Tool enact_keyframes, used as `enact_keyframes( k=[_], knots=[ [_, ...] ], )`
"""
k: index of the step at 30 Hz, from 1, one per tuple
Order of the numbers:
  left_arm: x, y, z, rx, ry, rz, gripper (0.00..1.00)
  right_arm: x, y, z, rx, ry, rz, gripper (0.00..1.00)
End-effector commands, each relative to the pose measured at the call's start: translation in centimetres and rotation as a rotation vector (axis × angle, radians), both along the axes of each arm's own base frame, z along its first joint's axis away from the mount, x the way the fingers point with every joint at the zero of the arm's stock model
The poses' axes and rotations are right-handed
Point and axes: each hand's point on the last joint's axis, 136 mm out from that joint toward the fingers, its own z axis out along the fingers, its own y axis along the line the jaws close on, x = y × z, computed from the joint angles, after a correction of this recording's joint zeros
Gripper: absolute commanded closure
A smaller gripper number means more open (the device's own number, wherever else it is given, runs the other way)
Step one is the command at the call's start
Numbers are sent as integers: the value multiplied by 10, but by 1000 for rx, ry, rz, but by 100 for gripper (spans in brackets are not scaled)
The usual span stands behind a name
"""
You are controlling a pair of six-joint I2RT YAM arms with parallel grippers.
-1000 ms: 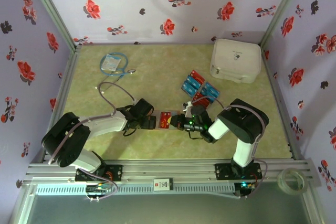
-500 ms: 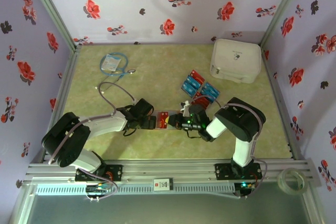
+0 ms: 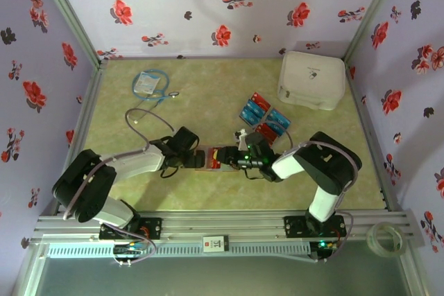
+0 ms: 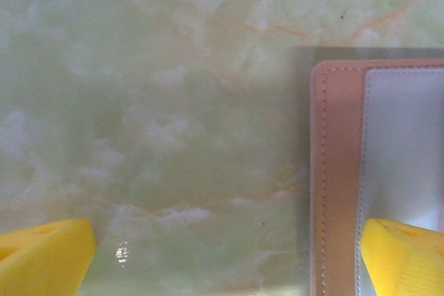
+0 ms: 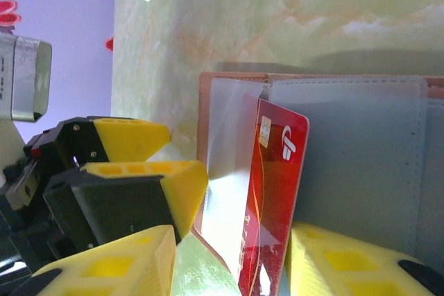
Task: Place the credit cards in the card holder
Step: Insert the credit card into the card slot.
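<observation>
Release of red card [image 5: 277, 171] into card holder [image 5: 347, 136], right gripper [image 5: 232, 240] jaws newly parted; left gripper [image 4: 229, 247] jaws spread at holder's 9 o'clock

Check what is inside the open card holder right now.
One red credit card stands at the slot between the card holder's clear window and grey panel, between the right gripper's parted fingers. How deep it goes, and any cards beneath the panel, cannot be seen.
</observation>
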Motion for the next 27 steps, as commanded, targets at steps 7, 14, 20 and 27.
enact_keyframes(
  k=[7, 14, 20, 27],
  knots=[
    [-2, 37, -6, 29, 50, 115, 0, 5, -10, -5, -205, 4, 5, 47],
    [-2, 53, -5, 35, 60, 164, 0, 16, -19, 11, -321, -39, -8, 46],
    [-2, 55, -8, 61, 78, 150, 0, 19, -36, 4, -500, -38, -6, 64],
    [0, 53, -12, 71, 92, 136, 0, 19, -41, -4, -619, -39, 23, 83]
  ],
)
